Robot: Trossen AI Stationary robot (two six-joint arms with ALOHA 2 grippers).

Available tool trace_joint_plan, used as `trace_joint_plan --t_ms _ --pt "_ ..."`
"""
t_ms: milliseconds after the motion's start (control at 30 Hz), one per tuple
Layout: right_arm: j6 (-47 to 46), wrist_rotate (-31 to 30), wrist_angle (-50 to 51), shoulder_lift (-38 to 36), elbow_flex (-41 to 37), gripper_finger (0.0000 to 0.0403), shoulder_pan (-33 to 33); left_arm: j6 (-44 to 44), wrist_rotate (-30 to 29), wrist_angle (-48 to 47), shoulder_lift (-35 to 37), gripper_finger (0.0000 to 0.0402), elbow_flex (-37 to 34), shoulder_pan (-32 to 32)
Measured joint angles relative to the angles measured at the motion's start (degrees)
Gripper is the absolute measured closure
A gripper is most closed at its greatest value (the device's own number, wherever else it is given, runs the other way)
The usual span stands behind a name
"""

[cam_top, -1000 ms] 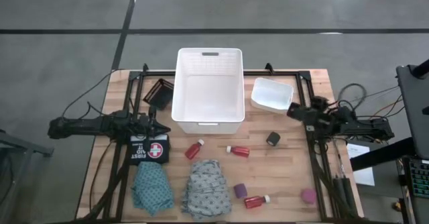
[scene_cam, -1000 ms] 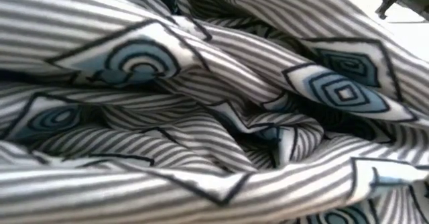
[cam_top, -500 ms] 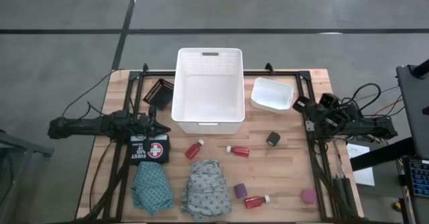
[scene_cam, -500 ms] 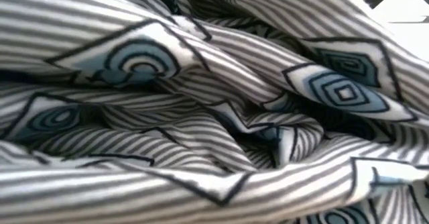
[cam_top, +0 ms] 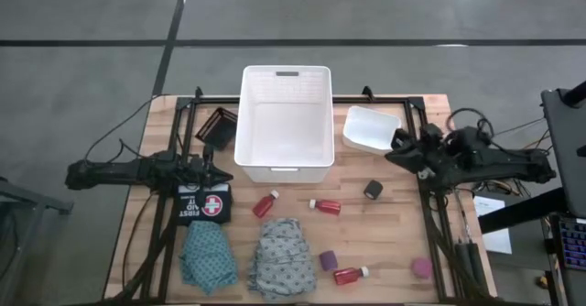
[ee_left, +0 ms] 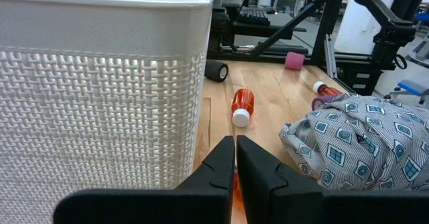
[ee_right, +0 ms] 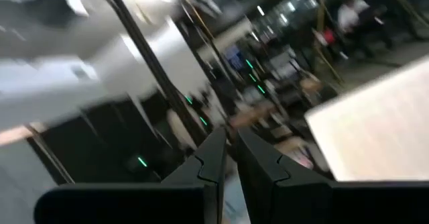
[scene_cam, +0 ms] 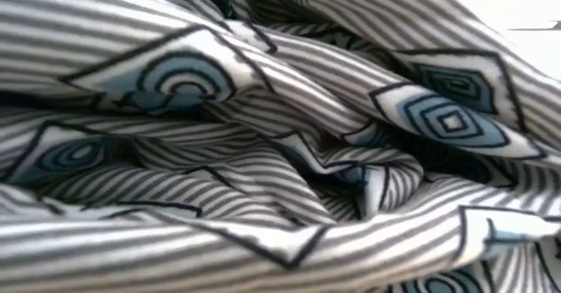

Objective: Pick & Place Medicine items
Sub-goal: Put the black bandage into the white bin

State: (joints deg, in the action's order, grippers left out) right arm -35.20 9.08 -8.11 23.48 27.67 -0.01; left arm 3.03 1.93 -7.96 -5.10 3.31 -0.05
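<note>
Wooden table (cam_top: 394, 224) beneath everything, white basket (cam_top: 285, 123) standing at its far middle as the landmark. Left arm stretched in from the basket's left, left gripper (ee_left: 235, 158) just beside the basket's near left corner, fingers pressed together on nothing. Right gripper (cam_top: 400, 153) raised to the basket's right, by the small white tub (cam_top: 372, 128), fingers together and empty. Grey cloth (cam_top: 282, 258) heaped in front of the basket, teal cloth (cam_top: 207, 255) to its left. Red bottles before the basket: one (cam_top: 265, 204) nearest, one (cam_top: 325, 206) right of it, one (cam_top: 350, 275) farther forward. Black roll (cam_top: 373, 190) front-right of the basket, purple roll (cam_top: 328, 260) beside the grey cloth, pink roll (cam_top: 421, 267) farthest out.
</note>
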Motion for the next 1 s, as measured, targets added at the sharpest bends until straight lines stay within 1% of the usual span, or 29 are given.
trace_joint_plan --t_ms 167,233,767,833,967,1000 --pt "0.57 0.00 10.92 4.35 4.20 0.0369 0.00 0.00 0.01 0.01 0.01 0.0381 0.00 0.01" --pt "0.96 -0.01 13.10 5.74 5.03 0.0369 0.00 0.00 0.00 0.00 0.02 0.0381 0.00 0.00" --pt "2.84 -0.04 13.43 16.20 5.00 0.0369 0.00 0.00 0.01 0.01 0.02 0.0381 0.00 0.02" --pt "7.46 -0.06 13.30 17.42 4.98 0.0369 0.00 0.01 0.00 0.02 0.00 0.0381 0.00 0.01" --pt "27.59 -0.04 13.06 19.09 4.99 0.0369 0.00 0.00 0.01 0.02 0.01 0.0381 0.00 0.01" --pt "31.21 -0.04 13.07 19.46 5.04 0.0369 0.00 0.00 0.00 0.02 0.00 0.0381 0.00 0.02"
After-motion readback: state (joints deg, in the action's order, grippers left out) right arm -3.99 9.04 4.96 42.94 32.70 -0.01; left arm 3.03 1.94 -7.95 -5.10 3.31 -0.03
